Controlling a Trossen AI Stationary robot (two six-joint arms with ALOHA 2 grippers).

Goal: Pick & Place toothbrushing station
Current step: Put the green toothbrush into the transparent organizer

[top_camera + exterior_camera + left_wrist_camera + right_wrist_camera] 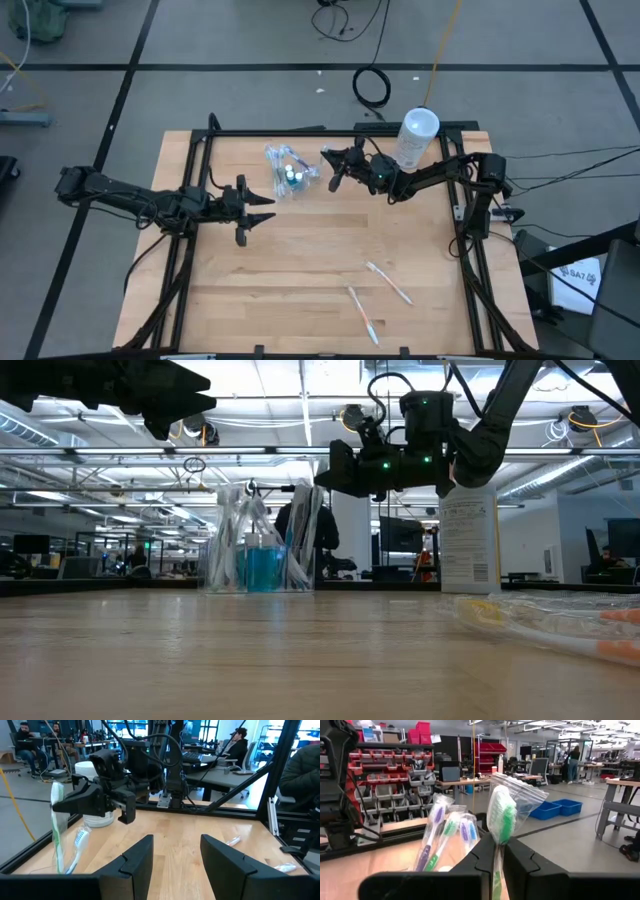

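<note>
Holding a green-handled toothbrush in its clear crinkly wrapper (501, 817), my right gripper (335, 167) has its fingers clenched on it, up off the pale wooden worktop (330, 250) just beside the clear plastic box of toothbrushes and teal bottles (289, 172). Feels like light, slippery stuff, so I'd pinch the stiff handle. Left gripper (258, 210) waits nearby, fingers released. Two wrapped brushes (388, 283) lie close together.

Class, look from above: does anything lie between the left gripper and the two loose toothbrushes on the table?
Nothing visible does. Bare wood lies between the open left gripper and the toothbrushes; the box lies off to the other side.
</note>
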